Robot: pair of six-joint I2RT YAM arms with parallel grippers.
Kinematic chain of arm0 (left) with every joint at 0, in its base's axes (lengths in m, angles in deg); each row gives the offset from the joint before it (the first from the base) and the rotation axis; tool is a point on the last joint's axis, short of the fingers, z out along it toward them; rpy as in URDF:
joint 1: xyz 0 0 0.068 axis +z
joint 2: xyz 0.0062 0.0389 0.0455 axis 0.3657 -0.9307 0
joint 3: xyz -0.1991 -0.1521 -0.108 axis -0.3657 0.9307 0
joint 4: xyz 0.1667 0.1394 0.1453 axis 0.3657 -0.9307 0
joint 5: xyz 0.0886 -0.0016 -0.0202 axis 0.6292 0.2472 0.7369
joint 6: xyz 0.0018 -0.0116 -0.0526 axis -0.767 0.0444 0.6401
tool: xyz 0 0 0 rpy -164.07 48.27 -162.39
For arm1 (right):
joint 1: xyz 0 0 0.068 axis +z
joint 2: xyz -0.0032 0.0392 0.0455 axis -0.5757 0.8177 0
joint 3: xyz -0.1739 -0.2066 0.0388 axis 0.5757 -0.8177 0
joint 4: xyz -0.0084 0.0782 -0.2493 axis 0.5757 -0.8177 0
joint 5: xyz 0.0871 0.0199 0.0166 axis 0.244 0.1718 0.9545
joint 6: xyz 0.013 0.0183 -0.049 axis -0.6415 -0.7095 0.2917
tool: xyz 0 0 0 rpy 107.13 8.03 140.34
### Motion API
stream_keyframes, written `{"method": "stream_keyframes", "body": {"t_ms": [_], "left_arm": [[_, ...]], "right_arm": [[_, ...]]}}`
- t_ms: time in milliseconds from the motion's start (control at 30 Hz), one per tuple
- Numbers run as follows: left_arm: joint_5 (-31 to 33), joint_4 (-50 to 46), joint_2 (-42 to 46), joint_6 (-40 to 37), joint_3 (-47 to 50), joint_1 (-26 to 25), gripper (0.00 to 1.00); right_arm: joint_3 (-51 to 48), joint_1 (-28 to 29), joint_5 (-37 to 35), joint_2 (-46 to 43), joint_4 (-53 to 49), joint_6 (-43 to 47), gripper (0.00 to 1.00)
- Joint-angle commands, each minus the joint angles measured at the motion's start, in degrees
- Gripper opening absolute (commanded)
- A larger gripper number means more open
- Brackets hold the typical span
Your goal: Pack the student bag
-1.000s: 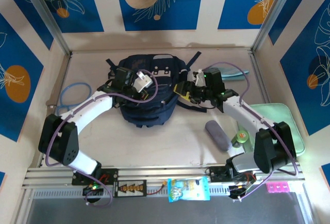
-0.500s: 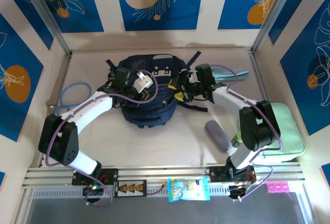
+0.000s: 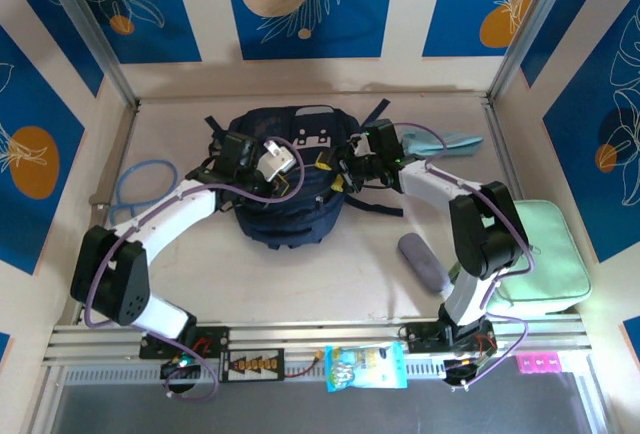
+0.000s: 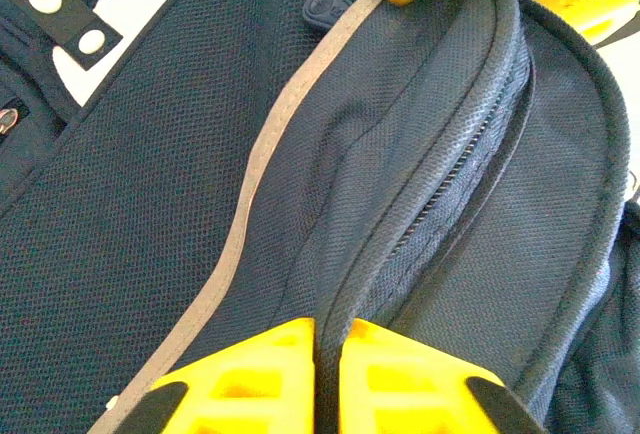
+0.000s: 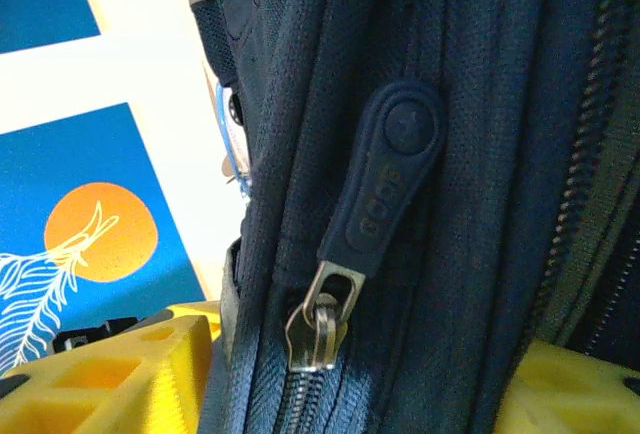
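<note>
**Both arms on the backpack**

The backpack (image 3: 290, 219) lies flat on the desk (image 3: 300, 279), up around 12 o'clock from the arm bases. The left fingers (image 4: 303, 359) are clenched on a raised seam of it, just beside the grey stripe (image 4: 250, 189). The right fingers (image 3: 345, 169) sit either side of the zipper band at the bag's 2 o'clock edge, with the rubber zip pull (image 5: 392, 189) just ahead. Can't tell if they're actually squeezing.

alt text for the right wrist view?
Close-up of a navy rubber zipper pull and metal slider on the student bag, with yellow fingers of the right gripper either side of the seam. Patterned blue wall panel behind, left.
</note>
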Motion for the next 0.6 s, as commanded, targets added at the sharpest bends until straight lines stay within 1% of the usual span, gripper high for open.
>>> {"method": "stream_keyframes", "body": {"t_ms": [0,100,200,233,300,367,433,500,567], "left_arm": [[-3.3,2.3,3.8,2.3,1.2,-0.2,0.23],[-2.1,0.3,4.9,5.0,0.9,-0.2,0.42],[0.3,-4.1,6.6,10.5,-0.4,-0.3,0.60],[2.1,-6.2,7.2,13.3,-1.2,-0.3,0.63],[4.8,-10.8,7.8,21.2,-3.0,-0.5,0.65],[5.0,-14.3,8.0,28.2,-4.1,-1.1,0.65],[8.3,-16.1,8.3,34.1,-4.0,-3.8,0.64],[11.7,-17.5,8.4,38.5,-3.5,-7.0,0.65],[14.3,-19.2,7.6,45.0,-3.9,-9.3,0.66]], "right_arm": [[2.6,0.8,1.0,1.3,-0.5,-0.5,0.53],[2.8,1.3,1.6,1.8,0.9,-0.8,0.36],[2.9,1.9,1.9,1.7,2.4,-0.8,0.27],[3.1,2.1,1.9,1.6,2.6,-0.6,0.25],[3.0,2.4,2.0,1.4,3.1,-0.3,0.23],[2.9,2.7,1.9,1.1,3.6,-0.1,0.23],[2.8,2.8,2.0,0.9,4.1,0.1,0.21],[3.1,2.9,2.2,0.8,4.0,0.5,0.21],[3.1,3.0,2.4,0.9,4.0,0.5,0.21]]}}
